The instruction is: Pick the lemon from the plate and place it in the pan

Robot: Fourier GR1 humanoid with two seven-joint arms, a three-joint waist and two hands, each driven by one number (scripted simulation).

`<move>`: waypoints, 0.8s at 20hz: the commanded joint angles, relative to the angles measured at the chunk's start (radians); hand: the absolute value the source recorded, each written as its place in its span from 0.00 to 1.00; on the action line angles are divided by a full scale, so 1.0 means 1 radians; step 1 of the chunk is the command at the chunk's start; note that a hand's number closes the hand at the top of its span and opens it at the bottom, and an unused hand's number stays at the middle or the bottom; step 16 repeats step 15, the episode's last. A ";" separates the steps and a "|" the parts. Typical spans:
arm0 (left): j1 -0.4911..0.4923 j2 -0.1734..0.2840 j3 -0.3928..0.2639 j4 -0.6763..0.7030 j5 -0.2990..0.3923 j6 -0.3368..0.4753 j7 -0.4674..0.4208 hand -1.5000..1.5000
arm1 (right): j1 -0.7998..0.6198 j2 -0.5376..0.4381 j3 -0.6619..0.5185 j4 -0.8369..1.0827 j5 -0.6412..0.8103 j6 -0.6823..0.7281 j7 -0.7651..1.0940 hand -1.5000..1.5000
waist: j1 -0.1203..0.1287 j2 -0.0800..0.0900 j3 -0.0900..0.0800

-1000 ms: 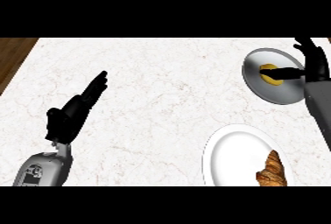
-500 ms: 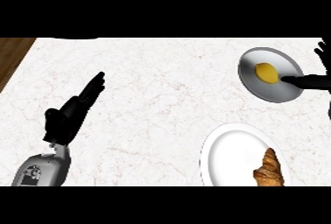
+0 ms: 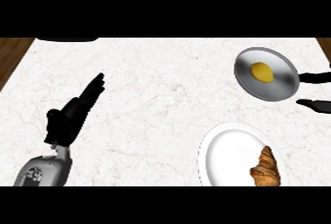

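The yellow lemon (image 3: 261,72) lies free inside the round grey pan (image 3: 281,89) at the far right of the counter; the pan's black handle (image 3: 315,78) points right. Of my right hand (image 3: 315,105) only a straight black tip shows at the right edge, below the handle, apart from the lemon and holding nothing. The white plate (image 3: 226,153) sits at the lower right with a croissant (image 3: 265,169) on it. My left hand (image 3: 70,119) rests open at the left, fingers straight and pointing up-right.
The white marble counter (image 3: 161,96) ends in dark wood (image 3: 13,54) along its left side. A dark object (image 3: 65,39) shows at the top left edge.
My right hand was over the pan at the lemon, then drew back to the right and down, almost out of view. The lemon stays in the pan. The left hand has not moved.
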 commanded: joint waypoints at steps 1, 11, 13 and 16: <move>0.061 0.005 0.004 -0.027 0.009 -0.015 -0.035 0.50 | 0.059 0.026 0.007 0.005 -0.003 0.022 -0.076 0.00 | -0.003 -0.007 -0.001; -0.007 0.015 0.036 -0.001 0.011 -0.023 0.007 0.50 | 0.170 0.027 0.020 -0.018 -0.026 0.088 -0.188 0.00 | -0.021 -0.011 -0.002; 0.005 0.051 0.085 0.050 0.048 -0.065 -0.057 0.50 | 0.178 0.037 0.030 -0.034 -0.027 0.071 -0.193 0.00 | -0.026 -0.012 -0.003; 0.041 0.000 0.018 -0.013 -0.014 -0.012 -0.010 0.50 | 0.180 0.036 0.026 -0.030 -0.034 0.043 -0.196 0.00 | -0.018 -0.012 -0.002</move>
